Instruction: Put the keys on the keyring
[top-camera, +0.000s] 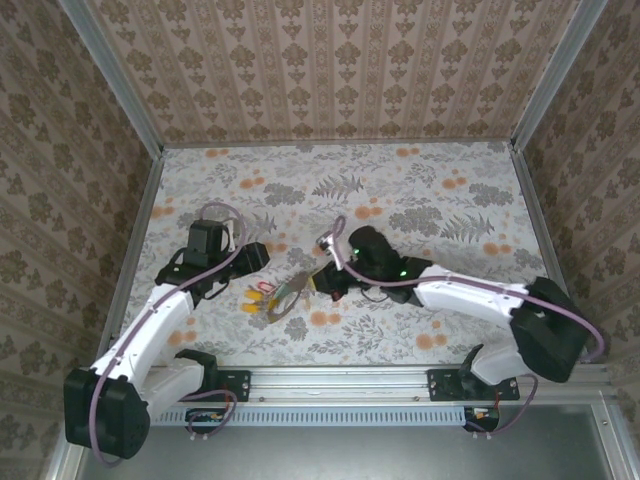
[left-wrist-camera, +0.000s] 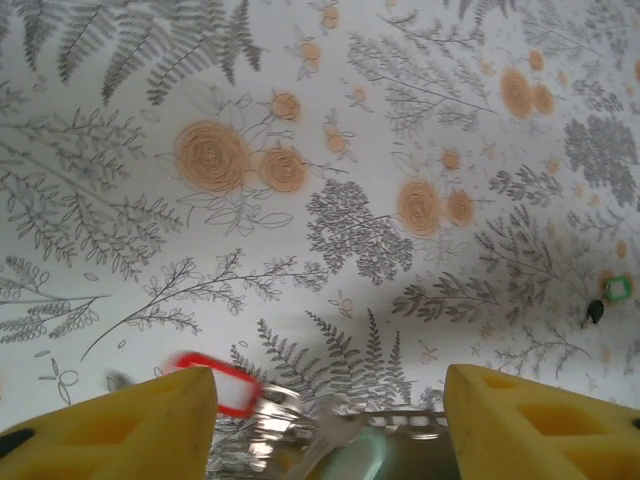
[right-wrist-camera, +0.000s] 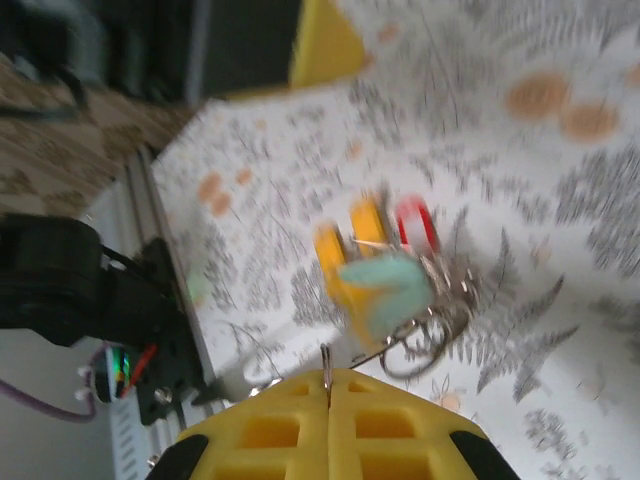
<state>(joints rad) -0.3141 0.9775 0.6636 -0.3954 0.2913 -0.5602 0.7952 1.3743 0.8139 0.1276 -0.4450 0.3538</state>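
A: As seen from its own wrist, the right gripper is clamped fully closed. A thin wire of the keyring is caught in the seam between its yellow pads.

B: Keys?

A: Bunched in the air above the floral table just past those pads. Nearest is the green key, then two orange-yellow keys behind it, with the red key beside those. View is blurred, so I can't tell which ones are threaded on the loop.

B: Left side?

A: Jaws of the left gripper stand apart at a medium gap, holding nothing. The red key and some shiny ring metal hang in the air, seen between its yellow fingers, touching neither as far as I can see.

B: Overhead?

A: The cluster hangs over mid-table between the two grippers, nearer the front rail than the back wall. The left gripper is just left of it and the right gripper just right, both close in. Beyond them the table runs to the patterned back wall.
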